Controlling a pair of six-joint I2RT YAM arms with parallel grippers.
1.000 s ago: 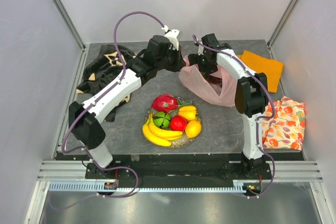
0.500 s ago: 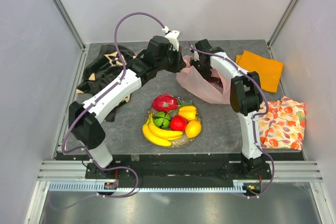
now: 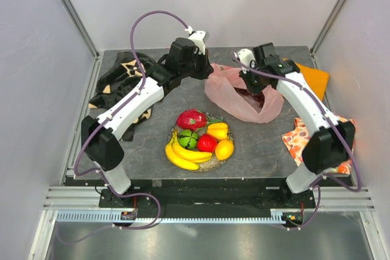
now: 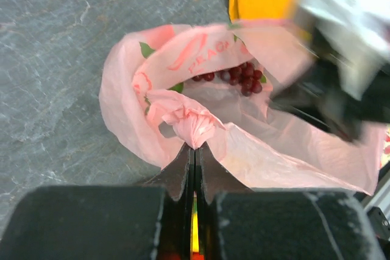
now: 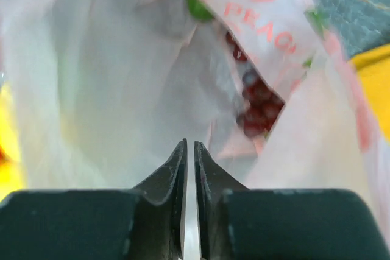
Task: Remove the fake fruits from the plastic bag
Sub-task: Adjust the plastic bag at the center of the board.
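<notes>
Reaching for the grapes in the plastic bag (image 3: pixel 237 103), upper centre-right of the overhead view: the left gripper (image 4: pixel 195 148) is clenched on a bunched fold of the bag's rim, holding the mouth agape toward the right gripper (image 5: pixel 189 145), whose jaws are drawn together to a bare slit with nothing visibly between them. The grapes (image 4: pixel 242 76) — a dark red-purple cluster — lie deep inside against the far wall, beneath the printed panel, right of centre in the right wrist view. The banana bunch (image 3: pixel 183 153) and other fruits sit heaped on the plate (image 3: pixel 213 165), lower centre of the overhead view. Judged from this, the right jaws should spread before descending and steer up-right in their own view along the open throat, not straight into the pale film ahead; the left should hold the rim high and taut. Closing across the cluster alone matters — catching film with it would likely drag the whole bag
</notes>
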